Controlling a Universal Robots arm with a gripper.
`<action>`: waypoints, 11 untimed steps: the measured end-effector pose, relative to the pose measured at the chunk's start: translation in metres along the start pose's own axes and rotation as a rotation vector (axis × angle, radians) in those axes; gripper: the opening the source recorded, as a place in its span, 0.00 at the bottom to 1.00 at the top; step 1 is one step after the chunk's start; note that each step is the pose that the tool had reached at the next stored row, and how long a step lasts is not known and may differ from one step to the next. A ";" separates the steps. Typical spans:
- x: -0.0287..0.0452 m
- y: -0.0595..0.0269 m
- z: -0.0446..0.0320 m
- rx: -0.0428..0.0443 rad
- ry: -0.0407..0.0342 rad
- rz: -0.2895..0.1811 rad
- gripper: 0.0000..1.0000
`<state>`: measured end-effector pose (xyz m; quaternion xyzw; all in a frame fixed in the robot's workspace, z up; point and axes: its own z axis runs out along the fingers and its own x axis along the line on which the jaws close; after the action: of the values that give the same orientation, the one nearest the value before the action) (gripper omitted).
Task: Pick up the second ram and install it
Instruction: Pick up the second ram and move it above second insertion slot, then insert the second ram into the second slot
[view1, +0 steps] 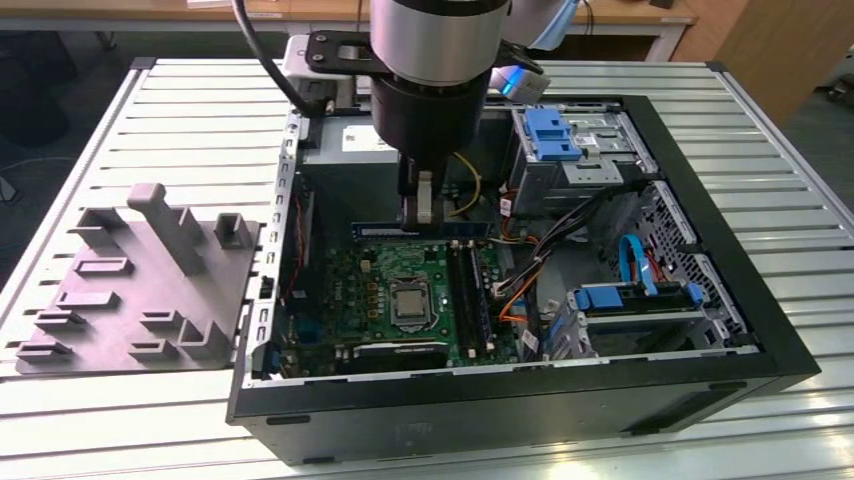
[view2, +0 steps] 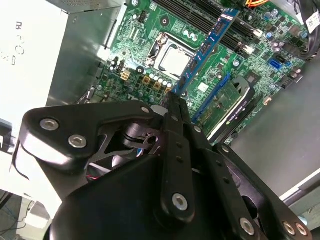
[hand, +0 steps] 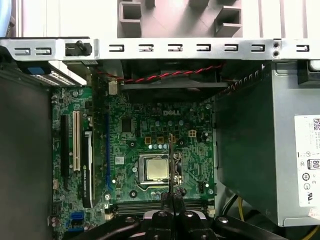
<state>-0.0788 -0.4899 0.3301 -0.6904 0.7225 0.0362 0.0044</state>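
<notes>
My gripper (view1: 420, 212) hangs inside the open computer case (view1: 747, 330), shut on the second ram (view1: 424, 231). The ram is a long, thin, blue-green stick with small black chips. In the exterior view it is held level above the far edge of the green motherboard (view1: 360, 290). In the second wrist view the ram (view2: 207, 47) juts out from the fingertips over the board. The first wrist view shows the ram (hand: 171, 162) edge-on above the processor socket (hand: 156, 169). The black memory sockets (view1: 467, 292) run crosswise to the stick, which hangs clear of them.
A grey moulded tray (view1: 134, 290) with upright posts lies outside the case at the exterior view's left. Inside are the grey power supply (hand: 265, 150), drive cages with blue clips (view1: 554, 135), loose cables (view1: 527, 270) and an expansion card (view2: 230, 107).
</notes>
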 end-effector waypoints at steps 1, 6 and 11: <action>0.0000 0.0000 0.0004 0.0000 0.0000 0.000 0.12; 0.0000 -0.0012 0.0007 0.0000 0.0000 0.000 0.12; 0.0000 -0.0013 0.0008 0.0000 -0.0001 0.000 0.12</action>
<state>-0.0776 -0.4899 0.3292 -0.6904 0.7225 0.0363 0.0044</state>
